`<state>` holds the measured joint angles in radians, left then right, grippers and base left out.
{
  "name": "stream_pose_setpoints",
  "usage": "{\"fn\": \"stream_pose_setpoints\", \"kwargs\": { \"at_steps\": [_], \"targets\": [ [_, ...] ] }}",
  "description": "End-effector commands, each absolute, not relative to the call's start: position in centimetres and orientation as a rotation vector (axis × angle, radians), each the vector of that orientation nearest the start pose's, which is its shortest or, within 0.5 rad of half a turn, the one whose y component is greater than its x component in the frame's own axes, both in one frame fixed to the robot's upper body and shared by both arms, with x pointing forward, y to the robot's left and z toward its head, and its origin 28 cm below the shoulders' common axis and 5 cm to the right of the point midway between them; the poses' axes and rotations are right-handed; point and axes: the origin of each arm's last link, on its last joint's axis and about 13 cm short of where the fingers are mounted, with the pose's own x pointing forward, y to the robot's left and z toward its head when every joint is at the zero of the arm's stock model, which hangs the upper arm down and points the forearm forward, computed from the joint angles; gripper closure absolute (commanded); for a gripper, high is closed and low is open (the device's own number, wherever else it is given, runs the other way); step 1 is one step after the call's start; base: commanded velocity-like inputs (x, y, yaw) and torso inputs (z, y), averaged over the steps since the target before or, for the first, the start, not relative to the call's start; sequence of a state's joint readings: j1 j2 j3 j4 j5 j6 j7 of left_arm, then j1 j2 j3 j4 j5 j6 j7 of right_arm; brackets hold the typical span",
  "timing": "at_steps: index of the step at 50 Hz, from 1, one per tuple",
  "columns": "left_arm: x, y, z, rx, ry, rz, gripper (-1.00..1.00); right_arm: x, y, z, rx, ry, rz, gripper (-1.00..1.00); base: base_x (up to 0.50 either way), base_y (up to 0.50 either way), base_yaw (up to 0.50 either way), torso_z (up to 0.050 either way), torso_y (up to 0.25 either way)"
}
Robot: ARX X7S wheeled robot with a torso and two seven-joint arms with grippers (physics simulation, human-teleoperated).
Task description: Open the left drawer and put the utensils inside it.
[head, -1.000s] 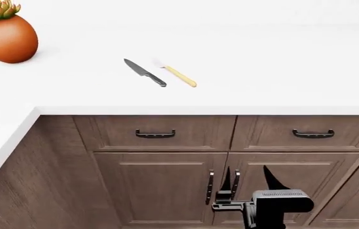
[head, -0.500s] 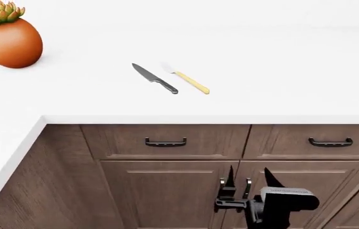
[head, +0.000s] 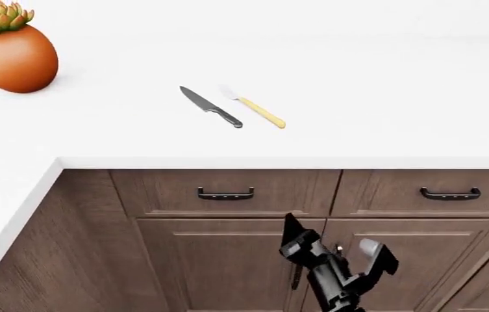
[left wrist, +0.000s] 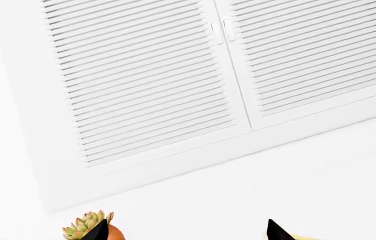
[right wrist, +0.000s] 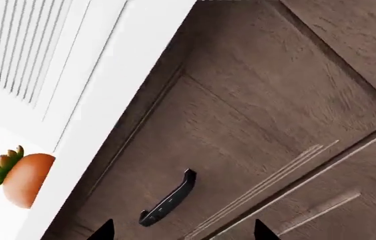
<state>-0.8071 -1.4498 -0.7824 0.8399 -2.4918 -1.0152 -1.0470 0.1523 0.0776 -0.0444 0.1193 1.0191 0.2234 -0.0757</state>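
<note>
Your right gripper (right wrist: 181, 231) is spread, its two dark fingertips well apart. It sits low in front of the cabinet doors (head: 218, 266), below the left drawer (head: 166, 192) and off toward that drawer's right end. Between its tips, the right wrist view shows the drawer's dark bar handle (right wrist: 168, 200) near but apart from them, with only bare wood front in between. The left drawer is shut, its front flush under the desk (head: 383, 97) edge.

Your left gripper (left wrist: 184, 232) is spread too. Only its two tips show, at the edge of the left wrist view, facing white louvred shutters (left wrist: 148, 80) on the far side of the desk. It does not show in the head view.

The narrower drawer (head: 435, 192), with a like handle, sits just to the right of the left drawer, separated by a thin seam.

Up on the desk, the knife (head: 210, 106) and the fork (head: 254, 110) lie just beside each other without touching. Both are slanted, with handles toward the front edge, above the left drawer and set back from that edge. Around them is open white surface.

The only other thing there is an orange pot with a succulent (head: 13, 55) at the far left corner, well apart from the utensils. At the left, the desk turns a corner and runs toward you, with a brown side panel (head: 54, 260) beneath it closing in the space left of the drawer.
</note>
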Motion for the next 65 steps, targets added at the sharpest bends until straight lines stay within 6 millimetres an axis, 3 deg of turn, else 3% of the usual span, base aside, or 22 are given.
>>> {"fn": "stream_pose_setpoints", "kwargs": {
  "at_steps": [1, 29, 65],
  "targets": [
    [4.8, 29.2, 35.1, 0.267, -0.36, -0.083, -1.0, 25.9, -6.4, 1.7, 1.17, 0.259, 0.274, -1.0, 0.0, 0.0, 0.0, 0.0, 0.0],
    [5.0, 29.5, 34.5, 0.258, -0.344, -0.076, -1.0, 32.5, -3.8, -0.2, 1.221, 0.404, 0.315, -1.0, 0.0, 0.0, 0.0, 0.0, 0.0],
    [5.1, 30.1, 33.7, 0.264, -0.311, -0.046, -1.0, 34.2, -3.8, 1.6, 1.232, 0.436, 0.359, -1.0, 0.0, 0.0, 0.0, 0.0, 0.0]
  ]
}}
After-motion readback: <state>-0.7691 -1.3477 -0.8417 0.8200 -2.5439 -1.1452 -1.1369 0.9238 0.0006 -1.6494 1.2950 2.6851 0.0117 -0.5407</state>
